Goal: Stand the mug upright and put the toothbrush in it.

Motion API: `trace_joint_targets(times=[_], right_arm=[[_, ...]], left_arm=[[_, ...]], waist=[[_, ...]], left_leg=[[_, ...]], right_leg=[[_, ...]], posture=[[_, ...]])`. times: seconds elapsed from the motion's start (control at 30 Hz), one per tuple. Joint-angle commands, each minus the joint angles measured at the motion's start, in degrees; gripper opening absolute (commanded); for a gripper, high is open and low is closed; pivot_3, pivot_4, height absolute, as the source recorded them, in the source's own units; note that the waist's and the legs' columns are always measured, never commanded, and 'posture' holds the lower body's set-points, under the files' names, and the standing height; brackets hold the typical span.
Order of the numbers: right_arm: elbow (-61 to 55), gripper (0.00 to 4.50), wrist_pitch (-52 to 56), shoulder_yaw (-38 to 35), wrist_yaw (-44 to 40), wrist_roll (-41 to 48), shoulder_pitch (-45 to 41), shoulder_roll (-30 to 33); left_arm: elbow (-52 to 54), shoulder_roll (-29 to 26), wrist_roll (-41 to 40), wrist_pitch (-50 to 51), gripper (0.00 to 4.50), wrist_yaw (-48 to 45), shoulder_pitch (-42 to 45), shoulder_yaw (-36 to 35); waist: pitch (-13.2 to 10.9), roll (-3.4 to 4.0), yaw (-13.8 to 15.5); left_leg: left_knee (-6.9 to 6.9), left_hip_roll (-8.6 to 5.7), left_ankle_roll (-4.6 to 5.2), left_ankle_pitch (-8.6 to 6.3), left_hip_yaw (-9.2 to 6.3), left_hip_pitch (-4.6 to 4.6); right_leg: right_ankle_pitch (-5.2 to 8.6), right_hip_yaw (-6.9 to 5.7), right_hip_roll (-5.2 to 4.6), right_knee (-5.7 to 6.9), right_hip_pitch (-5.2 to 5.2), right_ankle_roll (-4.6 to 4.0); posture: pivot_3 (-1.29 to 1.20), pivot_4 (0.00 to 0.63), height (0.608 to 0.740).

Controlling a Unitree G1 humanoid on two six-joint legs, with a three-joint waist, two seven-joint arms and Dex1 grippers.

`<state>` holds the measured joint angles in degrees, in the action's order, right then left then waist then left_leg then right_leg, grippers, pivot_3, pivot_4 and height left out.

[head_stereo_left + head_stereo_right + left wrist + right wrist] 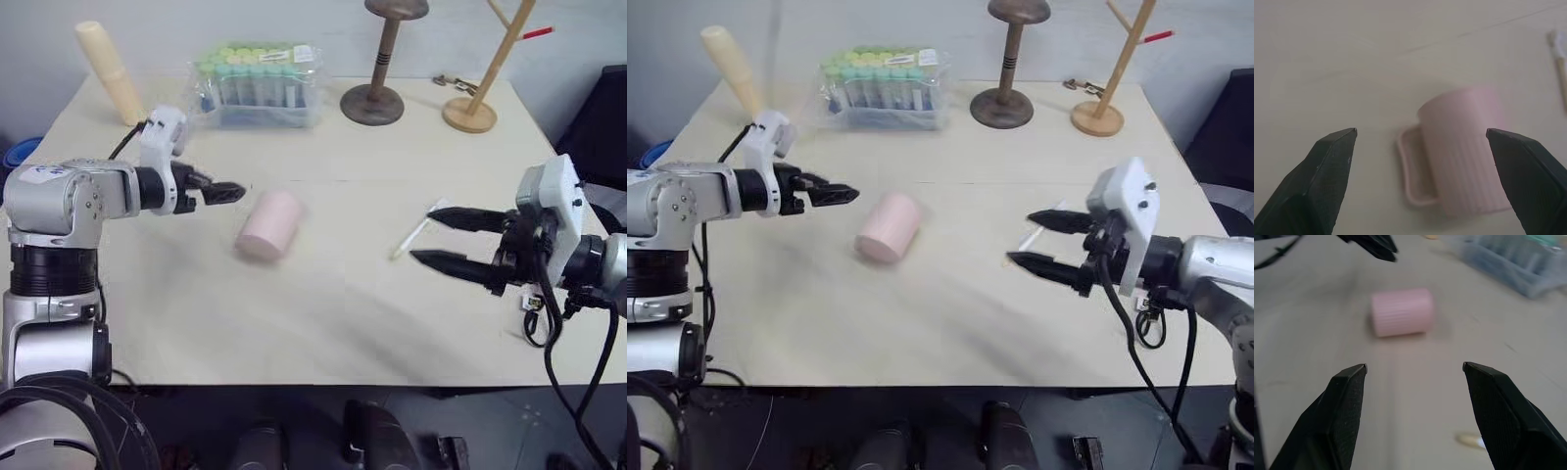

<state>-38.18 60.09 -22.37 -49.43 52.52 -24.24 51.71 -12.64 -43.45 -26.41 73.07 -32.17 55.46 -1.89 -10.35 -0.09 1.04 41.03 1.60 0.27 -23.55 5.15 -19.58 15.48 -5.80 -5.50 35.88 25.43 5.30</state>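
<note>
Table (323, 323): mug (266, 226) on its side; toothbrush (410, 238) flat; left gripper (227, 192) wide apart, empty; right gripper (439, 238) spread, empty.

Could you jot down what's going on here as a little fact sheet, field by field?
mug: pink mug lying on its side mid-table
toothbrush: toothbrush flat on the table, apart from the mug
left gripper: left gripper open, empty, beside the mug
right gripper: right gripper open, empty, near the toothbrush
back of table: box of tubes, two wooden stands
task progress: mug not yet upright
</note>
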Motion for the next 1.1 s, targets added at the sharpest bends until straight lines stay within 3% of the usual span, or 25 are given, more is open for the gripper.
trace_joint_targets(times=[0.03,0.23,0.57,0.67,1.03,1.1], right_arm=[[0.85,3.25,-2.20,1.20,-2.22,2.40,-2.67,2.40],[3.65,3.25,-3.42,2.33,-2.32,4.51,-5.17,2.79],[3.17,3.25,-5.38,2.90,-2.26,5.00,-2.11,3.48],[3.54,3.29,-5.89,2.76,-2.07,4.75,-1.98,3.86],[3.76,3.29,-7.74,2.55,-1.30,3.88,-0.19,5.22],[3.81,3.29,-8.07,2.56,-1.00,3.62,-0.07,5.20]], left_arm=[[-4.72,-0.22,2.66,0.10,4.50,0.19,1.64,1.40],[-12.32,3.32,4.21,-3.05,4.50,-2.50,3.29,3.64],[-26.70,9.60,11.80,-14.49,4.50,-8.37,5.35,11.18],[-29.30,10.41,13.81,-17.65,3.87,-10.44,6.26,12.42],[-31.87,12.28,16.62,-17.24,0.38,-12.23,8.22,11.04],[-30.98,12.25,16.46,-16.32,0.05,-12.63,7.87,10.61]], waist=[[-0.03,-0.14,0.40],[0.01,-0.27,0.52],[0.02,-0.27,0.33],[0.02,-0.28,0.48],[0.03,-0.29,0.43],[0.03,-0.29,0.35]], left_leg=[[0.03,0.00,0.00,0.00,0.00,-0.03],[0.08,0.01,0.00,0.00,-0.04,-0.11],[0.08,0.02,-0.01,0.00,0.03,-0.07],[0.12,0.01,-0.01,0.00,0.06,0.00],[0.14,0.00,0.00,0.00,0.03,-0.03],[0.14,0.02,0.00,0.00,0.03,-0.03]], right_leg=[[-0.01,-0.01,0.00,0.00,0.00,0.01],[-0.01,-0.12,0.00,0.00,0.01,0.02],[-0.01,-0.13,0.00,0.04,0.02,0.03],[-0.02,-0.10,-0.01,0.10,-0.02,0.03],[-0.03,-0.11,-0.05,0.09,-0.03,0.06],[-0.03,-0.11,-0.04,0.09,-0.03,0.06]], posture=[[0.00,0.150,0.740],[0.00,0.150,0.740],[0.00,0.150,0.740],[0.00,0.150,0.740],[0.00,0.150,0.740],[0.00,0.150,0.740]])
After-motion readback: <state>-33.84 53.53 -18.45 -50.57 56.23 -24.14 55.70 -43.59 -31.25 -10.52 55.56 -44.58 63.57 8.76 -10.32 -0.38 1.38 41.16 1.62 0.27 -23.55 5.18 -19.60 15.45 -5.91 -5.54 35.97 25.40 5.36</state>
